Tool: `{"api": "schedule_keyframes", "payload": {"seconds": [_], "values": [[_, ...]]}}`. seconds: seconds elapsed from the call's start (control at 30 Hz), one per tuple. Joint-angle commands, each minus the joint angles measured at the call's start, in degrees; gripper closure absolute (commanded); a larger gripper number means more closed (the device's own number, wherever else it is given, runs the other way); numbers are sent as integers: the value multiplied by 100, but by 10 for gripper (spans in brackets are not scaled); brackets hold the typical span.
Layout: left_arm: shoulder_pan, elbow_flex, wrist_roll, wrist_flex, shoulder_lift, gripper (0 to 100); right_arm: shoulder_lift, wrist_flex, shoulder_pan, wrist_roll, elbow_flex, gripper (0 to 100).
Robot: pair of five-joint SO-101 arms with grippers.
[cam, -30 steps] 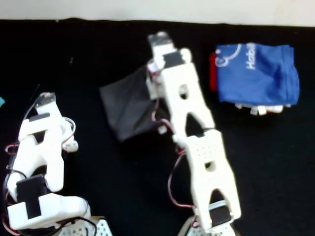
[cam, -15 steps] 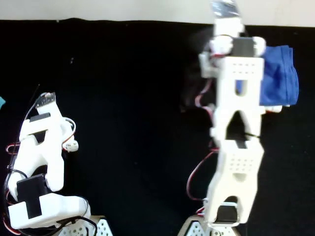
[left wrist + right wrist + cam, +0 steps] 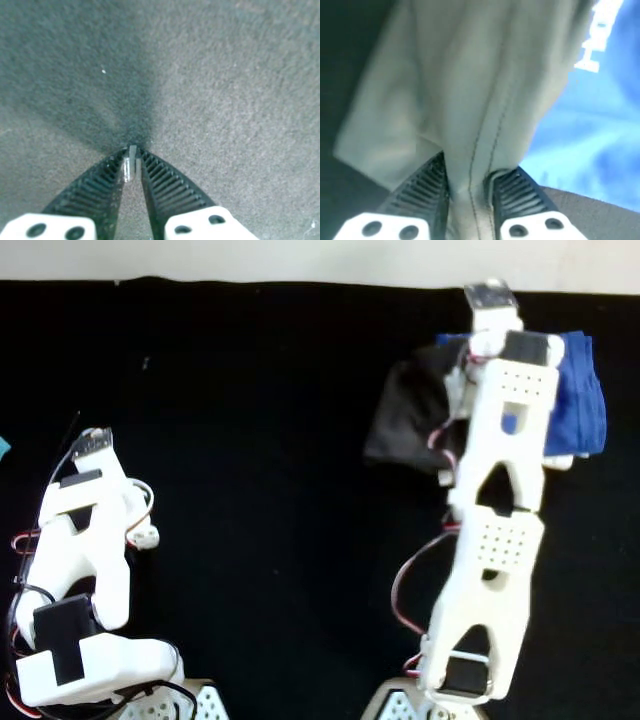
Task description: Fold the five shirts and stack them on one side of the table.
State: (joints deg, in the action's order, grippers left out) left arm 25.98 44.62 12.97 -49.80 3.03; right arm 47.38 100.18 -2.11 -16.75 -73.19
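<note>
Dark shirt (image 3: 405, 425) is off the table, bunched and hanging from the right gripper (image 3: 468, 187), whose jaws are clamped on a seamed fold of the fabric (image 3: 460, 90). In the high view it hangs against the side of the blue shirt (image 3: 580, 405) that faces the middle of the table; the blue shirt is the top of the folded pile at the far right. In the right wrist view the blue shirt (image 3: 600, 100) lies just beyond the hanging cloth. Judgement: this is the carry-to-stack step, not yet a placement. Risk 1: most of the dark cloth hangs beside the pile rather than over it, so letting go here would likely drop it half off and let the fold open. Risk 2: the trailing hem could brush the blue shirt and push or ruck the pile. Risk 3: the pile is near the far edge of the table (image 3: 250, 390), so an overshoot has little margin. Open room: a broad bare stretch of black cloth toward the middle and left. The left gripper (image 3: 132, 155) is well apart at the near left, its jaws together on nothing, low over the cloth.
</note>
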Motion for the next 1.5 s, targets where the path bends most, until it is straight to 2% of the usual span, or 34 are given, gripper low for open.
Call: {"api": "schedule_keyframes", "payload": {"seconds": [0.0, 0.13, 0.3, 0.47, 0.7, 0.83, 1.0, 1.17, 1.2, 1.47], "values": [[40, -66, -62, 193, -48, 991, -1077, 84, 312, -62, -629, 992], [40, -66, -62, 193, -48, 991, -1877, 84, 400, -70, -629, 992], [40, -66, -62, 193, -48, 991, -2237, 75, 13, -202, -629, 992], [40, -66, -62, 193, -48, 991, -1684, -215, -681, -695, -136, 992], [40, -66, -62, 193, -48, 991, -207, -1780, -1569, -1231, 848, 992], [40, -66, -62, 193, -48, 991, -31, -2325, -1833, -1231, 848, 992], [40, -66, -62, 193, -48, 991, -40, -2343, -1903, -1231, 848, 978], [31, -66, -62, 193, -48, 991, -75, -2141, -1895, -1196, 725, 742], [31, -66, -62, 193, -48, 991, -110, -2070, -1895, -1187, 602, 724], [31, -66, -62, 193, -48, 991, -409, -2132, -1604, 193, -971, 779]]}}
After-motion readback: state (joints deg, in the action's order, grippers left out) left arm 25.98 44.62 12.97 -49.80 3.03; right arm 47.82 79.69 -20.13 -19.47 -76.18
